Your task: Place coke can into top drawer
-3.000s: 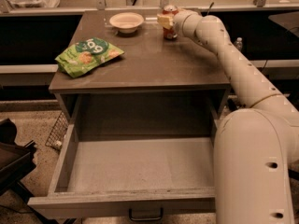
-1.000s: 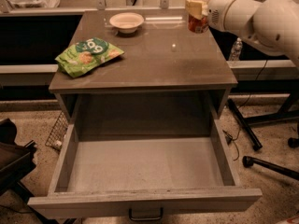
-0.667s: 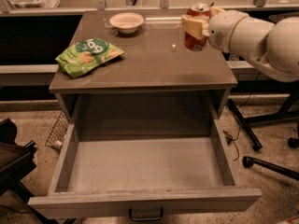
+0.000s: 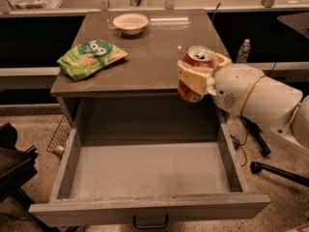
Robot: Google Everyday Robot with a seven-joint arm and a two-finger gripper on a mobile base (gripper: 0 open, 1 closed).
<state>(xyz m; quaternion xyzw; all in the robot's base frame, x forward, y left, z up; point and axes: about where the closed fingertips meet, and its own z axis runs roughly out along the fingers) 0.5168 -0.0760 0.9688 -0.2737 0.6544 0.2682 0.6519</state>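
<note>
Now the gripper (image 4: 202, 72), clamped on the red-orange aluminium coke can (image 4: 190, 94), is carrying it off the brown table (image 4: 145, 57), out above the wide grey top drawer (image 4: 145, 208), nearing release.

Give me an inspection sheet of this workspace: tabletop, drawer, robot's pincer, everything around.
Surface: brown countertop, glossy.
Job's things: coke can held off the surface at the front right edge; top drawer pulled open, nothing seen inside.
Clutter: green chip bag at left; white bowl at back.
Grippers: pincer shut on the can, right of the counter.
Cables: thin dark cable behind the back right corner.
Surroundings: water bottle beyond the right side; wire basket on the floor at left.
</note>
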